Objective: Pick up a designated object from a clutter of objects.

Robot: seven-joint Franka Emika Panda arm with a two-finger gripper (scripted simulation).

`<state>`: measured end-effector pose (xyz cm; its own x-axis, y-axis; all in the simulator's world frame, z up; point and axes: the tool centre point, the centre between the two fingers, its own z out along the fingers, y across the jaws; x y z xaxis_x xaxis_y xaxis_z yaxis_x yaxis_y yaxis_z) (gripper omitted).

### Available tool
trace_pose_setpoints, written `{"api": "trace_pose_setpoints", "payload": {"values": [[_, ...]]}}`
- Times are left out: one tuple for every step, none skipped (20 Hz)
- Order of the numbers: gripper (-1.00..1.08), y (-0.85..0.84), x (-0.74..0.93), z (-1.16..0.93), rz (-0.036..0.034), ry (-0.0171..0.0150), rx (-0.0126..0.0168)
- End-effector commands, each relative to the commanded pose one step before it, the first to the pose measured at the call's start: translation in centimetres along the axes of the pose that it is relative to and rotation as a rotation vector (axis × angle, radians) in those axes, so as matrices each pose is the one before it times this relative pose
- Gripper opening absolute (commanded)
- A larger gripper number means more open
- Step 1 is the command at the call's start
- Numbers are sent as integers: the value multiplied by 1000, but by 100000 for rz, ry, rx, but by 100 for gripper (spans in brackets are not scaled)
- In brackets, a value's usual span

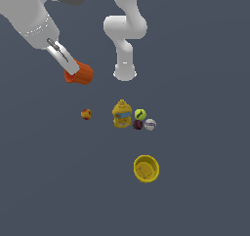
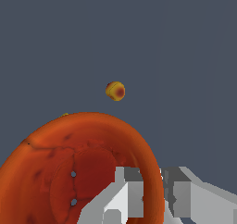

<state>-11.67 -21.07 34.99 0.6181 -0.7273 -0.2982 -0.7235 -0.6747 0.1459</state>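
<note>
Orange-red cup point(image 1: 80, 73) sits clamped by its rim in the gripper point(image 1: 70, 67), jaws closed on the wall, apparently raised, apart from the clutter; lifting seems underway; the next move calls for a steady grip.

Orange cup point(image 2: 69, 172) glossy plastic (mottled); floor point(image 1: 49, 191) matt.

arm: reaches in from the exterior view's upper left, raised
gripper point(image 1: 71, 70): fingers point(image 2: 121, 197) pinch the cup point(image 1: 80, 73) rim
</note>
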Motion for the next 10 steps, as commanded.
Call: {"api": "trace_pose_setpoints", "payload": {"values": [[-100,2181,63,-1519,-42,43,-87],[-100,685,45,-494,8,36,-58],[-100,639,64,-440,0,0,0],[-100,537,43,-401,-6,41,-55],[-100,473,47,-351,-10,30,-37],[-100,425,61,-296,0,0,0],[-100,322,31,-259,-26,44,-46],[-100,284,48,-200,0,0,0],[-100,215,39,-152,0,0,0],[-100,118,4,-118,-35,44,-40]]}}
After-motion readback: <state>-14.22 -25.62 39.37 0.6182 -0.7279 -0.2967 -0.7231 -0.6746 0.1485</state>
